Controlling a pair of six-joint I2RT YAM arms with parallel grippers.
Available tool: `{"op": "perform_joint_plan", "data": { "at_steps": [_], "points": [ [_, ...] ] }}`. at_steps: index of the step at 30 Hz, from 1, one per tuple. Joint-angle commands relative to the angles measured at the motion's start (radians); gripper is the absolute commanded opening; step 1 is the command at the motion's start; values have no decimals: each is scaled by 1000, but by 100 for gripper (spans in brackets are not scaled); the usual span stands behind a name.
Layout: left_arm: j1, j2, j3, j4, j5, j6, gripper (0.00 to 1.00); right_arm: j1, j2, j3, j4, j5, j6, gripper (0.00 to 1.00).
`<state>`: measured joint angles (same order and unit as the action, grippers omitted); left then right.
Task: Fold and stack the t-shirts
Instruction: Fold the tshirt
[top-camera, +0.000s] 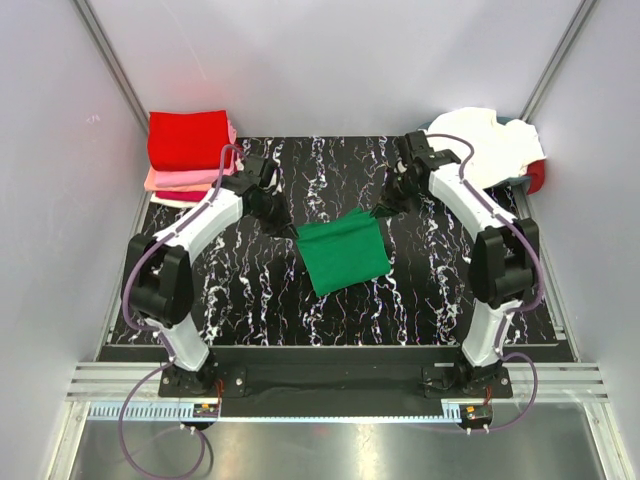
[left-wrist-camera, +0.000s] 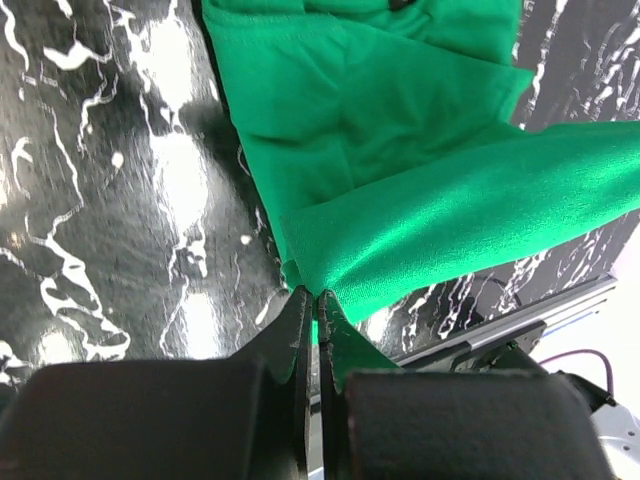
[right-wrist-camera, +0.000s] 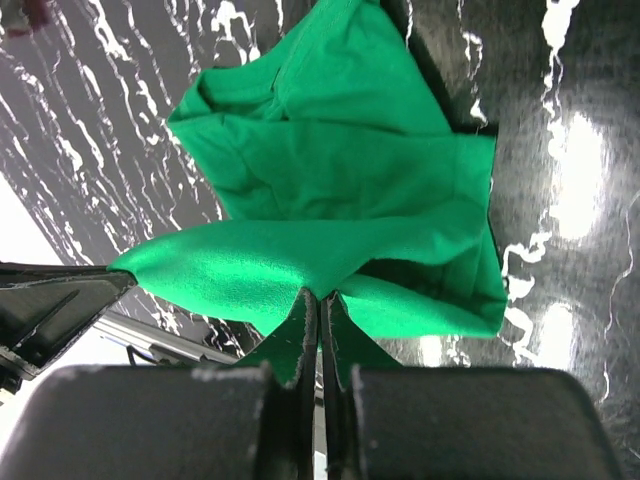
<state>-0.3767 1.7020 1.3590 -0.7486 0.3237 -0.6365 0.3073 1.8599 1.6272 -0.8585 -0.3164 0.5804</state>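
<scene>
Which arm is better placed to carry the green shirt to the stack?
Left, likely: the left pincer grips the green shirt at the corner nearest the red-topped stack; the right pincer, also gripping, sits farther.

Left arm (top-camera: 200, 222) and right arm (top-camera: 465, 195) white-shelled, black-jointed, purple cables (top-camera: 218, 165); left gripper (left-wrist-camera: 312, 300), right gripper (right-wrist-camera: 322, 300) matte black.

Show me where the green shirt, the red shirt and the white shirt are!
green shirt (top-camera: 343, 255), top view, middle of the folded cloth.
red shirt (top-camera: 187, 138), top view, top of the far-left pile.
white shirt (top-camera: 495, 148), top view, middle of the far-right heap.
</scene>
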Motion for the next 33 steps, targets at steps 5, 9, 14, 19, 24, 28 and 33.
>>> {"op": "perform_joint_plan", "data": {
  "at_steps": [5, 9, 14, 19, 24, 28, 33],
  "points": [
    [45, 119, 139, 23, 49, 54, 0, -39, 126, 158, 10, -7, -37, 0],
    [65, 202, 233, 3, 61, 64, 0, -53, 206, 252, -8, -13, -48, 0],
    [81, 321, 339, -26, 63, 74, 0, -65, 318, 345, -16, -41, -51, 0],
    [93, 419, 437, -29, 63, 75, 0, -73, 404, 399, -10, -56, -48, 0],
    [116, 588, 615, -72, 93, 98, 12, -92, 510, 505, -25, -62, -31, 0],
    [139, 752, 843, -86, 176, 90, 23, -120, 603, 656, -51, -56, 12, 8],
    [180, 746, 928, -77, 242, 40, 46, -155, 685, 871, -134, -55, 30, 68]
  ]
}}
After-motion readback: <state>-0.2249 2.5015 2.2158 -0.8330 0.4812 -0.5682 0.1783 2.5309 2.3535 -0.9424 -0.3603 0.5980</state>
